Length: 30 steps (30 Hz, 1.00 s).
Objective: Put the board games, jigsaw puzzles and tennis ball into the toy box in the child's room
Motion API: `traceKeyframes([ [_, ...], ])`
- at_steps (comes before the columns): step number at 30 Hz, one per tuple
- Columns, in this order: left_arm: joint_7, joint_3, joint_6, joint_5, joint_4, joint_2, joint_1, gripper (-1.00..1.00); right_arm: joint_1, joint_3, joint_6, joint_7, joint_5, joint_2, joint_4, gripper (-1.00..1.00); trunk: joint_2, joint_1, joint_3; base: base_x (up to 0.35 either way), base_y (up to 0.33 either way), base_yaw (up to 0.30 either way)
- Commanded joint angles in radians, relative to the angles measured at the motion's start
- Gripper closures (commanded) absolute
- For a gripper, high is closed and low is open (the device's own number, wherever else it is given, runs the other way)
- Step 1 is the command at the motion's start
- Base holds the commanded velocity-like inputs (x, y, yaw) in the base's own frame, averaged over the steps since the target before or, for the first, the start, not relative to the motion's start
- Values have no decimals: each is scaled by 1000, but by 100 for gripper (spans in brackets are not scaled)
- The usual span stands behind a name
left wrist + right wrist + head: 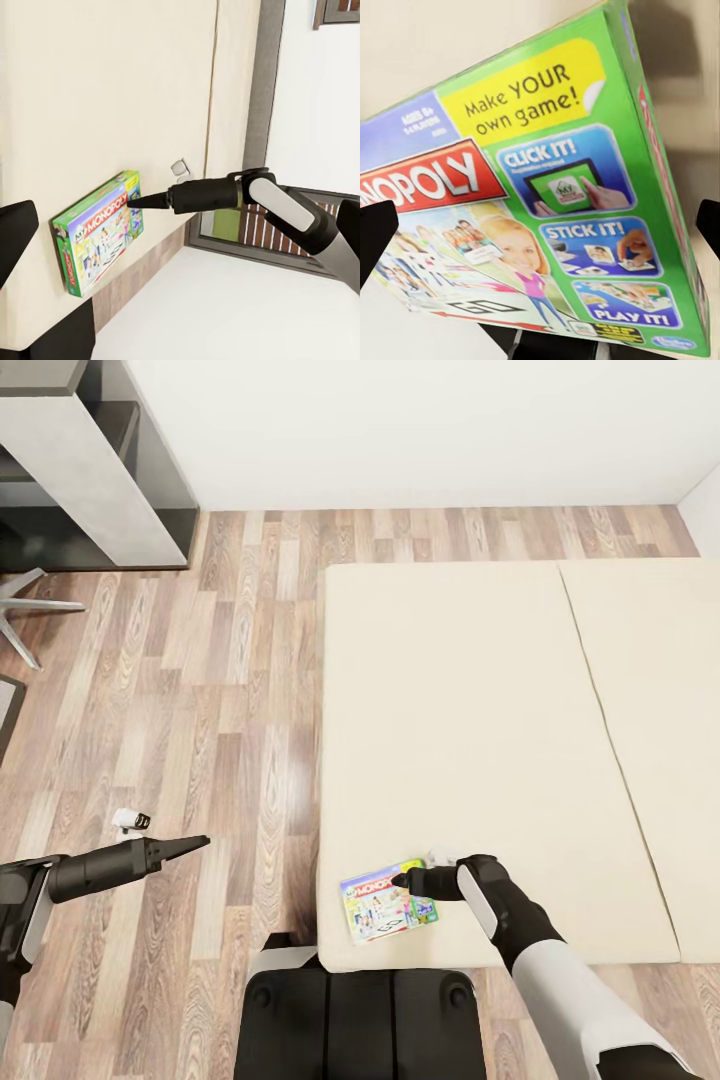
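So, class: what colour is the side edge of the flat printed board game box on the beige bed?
Green, clearest in the left wrist view: board game box.

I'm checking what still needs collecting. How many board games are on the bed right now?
1. A Monopoly board game lies flat near the bed's front corner, at the tips of the right gripper. The bed runs past the picture's right edge, so another could be out of view.

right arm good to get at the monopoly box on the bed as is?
Probably yes. The right gripper is already at the board game near the bed corner, fingertips over its top edge, nothing between them.
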Motion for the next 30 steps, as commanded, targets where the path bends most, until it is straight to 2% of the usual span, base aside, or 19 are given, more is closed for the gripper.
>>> traceKeyframes([
  [1,-4,0,11,-1,0,0,0,-100,0,0,5,3,2,-1,0,-100,-2,1,-1,0,4,0],
  [11,-4,0,11,0,0,0,0,-100,2,0,7,5,2,-4,2,-100,-2,1,-1,0,0,0],
  [20,-4,0,11,-1,0,0,0,-100,4,0,6,62,5,0,8,-100,-2,1,-1,0,0,0],
  [30,-4,0,11,0,0,0,0,-100,5,-1,5,75,9,9,8,-100,-2,1,-1,0,0,0],
])
